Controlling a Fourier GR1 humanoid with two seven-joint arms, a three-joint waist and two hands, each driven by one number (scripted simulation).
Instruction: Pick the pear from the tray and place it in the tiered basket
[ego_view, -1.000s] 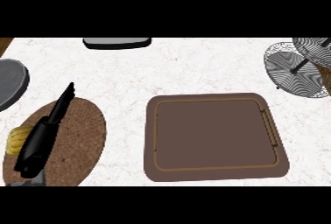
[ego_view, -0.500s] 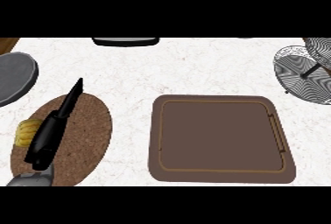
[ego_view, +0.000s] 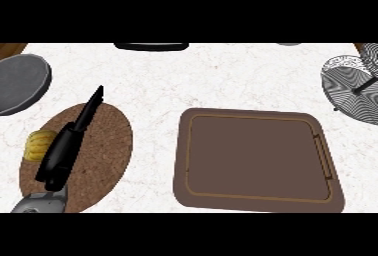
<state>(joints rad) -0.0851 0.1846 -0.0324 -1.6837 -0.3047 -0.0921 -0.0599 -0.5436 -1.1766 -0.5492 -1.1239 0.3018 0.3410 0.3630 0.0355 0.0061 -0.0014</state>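
White marbled counter (ego_view: 221, 75) fills the head view. Nearest, bottom left, the left hand (ego_view: 66, 150) comes in over a round brown mat (ego_view: 103, 150), fingers straight and close together, pointing away, holding nothing. Right hand not in view. A yellow ribbed fruit, prob. the pear (ego_view: 38, 145), sits on the mat right against the hand's left side, partly hidden by it; can't tell if they touch. Right of the mat, w/ a gap of counter between, lies the brown tray (ego_view: 182, 165), nothing on it, so the fruit isn't where the task puts it.

Further back: grey plate (ego_view: 22, 82) at far left, wire basket (ego_view: 354, 90) cut by the right edge, a dark item (ego_view: 151, 46) at the top.

Vs. a sec ago: mat, tray and basket all sit a bit further right in view, and more of the fruit shows beside the hand. Fingers aren't round it, so the pick hasn't begun, I'd judge. The basket is well apart, across the whole counter.
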